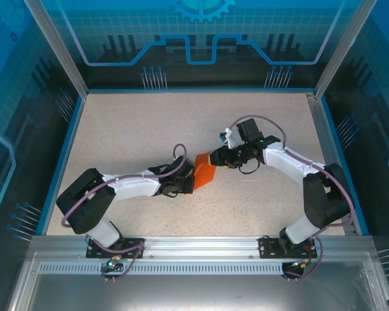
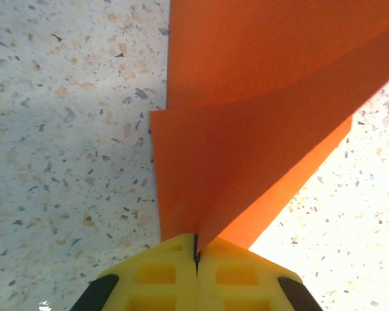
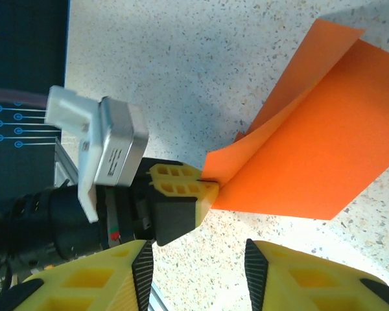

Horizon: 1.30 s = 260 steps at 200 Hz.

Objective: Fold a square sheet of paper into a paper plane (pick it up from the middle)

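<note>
Left pincer (image 2: 196, 259): pressed together, pinching narrow end of folded orange sheet of paper (image 2: 259, 129); sheet fans out ahead of tips, over speckled tabletop (image 2: 65, 129).
Right pincer (image 3: 198, 262): fingers spread, nothing btwn; sheet just ahead, not touching.
Pincers face each other, sheet btwn.
</note>
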Available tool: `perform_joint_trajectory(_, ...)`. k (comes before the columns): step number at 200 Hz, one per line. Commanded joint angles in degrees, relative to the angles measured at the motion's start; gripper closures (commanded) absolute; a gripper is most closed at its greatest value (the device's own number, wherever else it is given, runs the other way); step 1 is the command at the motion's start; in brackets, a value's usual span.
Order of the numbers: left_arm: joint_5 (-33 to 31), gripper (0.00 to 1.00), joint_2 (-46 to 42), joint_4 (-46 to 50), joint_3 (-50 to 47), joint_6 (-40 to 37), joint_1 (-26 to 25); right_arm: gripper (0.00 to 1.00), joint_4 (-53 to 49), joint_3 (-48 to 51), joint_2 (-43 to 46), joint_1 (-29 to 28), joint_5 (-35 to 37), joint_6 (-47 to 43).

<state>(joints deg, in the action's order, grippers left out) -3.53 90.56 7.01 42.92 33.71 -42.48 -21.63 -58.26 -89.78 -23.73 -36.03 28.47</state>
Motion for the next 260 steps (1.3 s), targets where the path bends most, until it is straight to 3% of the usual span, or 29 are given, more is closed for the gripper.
perform_joint_trajectory(1,11.0,0.97,-1.0,-5.9,-2.4,0.4,2.7,0.58,1.3,1.6,0.5,-0.1,-1.7,-0.2)
perform_joint_trajectory(56,20.1,0.96,0.9,-11.3,-4.7,2.3,6.2,0.7,3.6,0.6,-3.9,-3.9,-1.9,0.2)
perform_joint_trajectory(111,23.2,0.96,3.6,-13.0,-5.5,3.3,8.4,0.81,7.5,-2.5,-10.7,-7.6,-3.3,2.4)
perform_joint_trajectory(214,23.6,0.96,4.1,-14.7,-7.0,4.6,9.1,0.84,7.7,-8.8,-20.8,-7.6,-0.7,3.6)
perform_joint_trajectory(260,23.8,0.89,4.2,-14.0,-6.7,4.2,9.2,0.84,7.1,-9.8,-23.1,-6.8,-0.1,3.4)
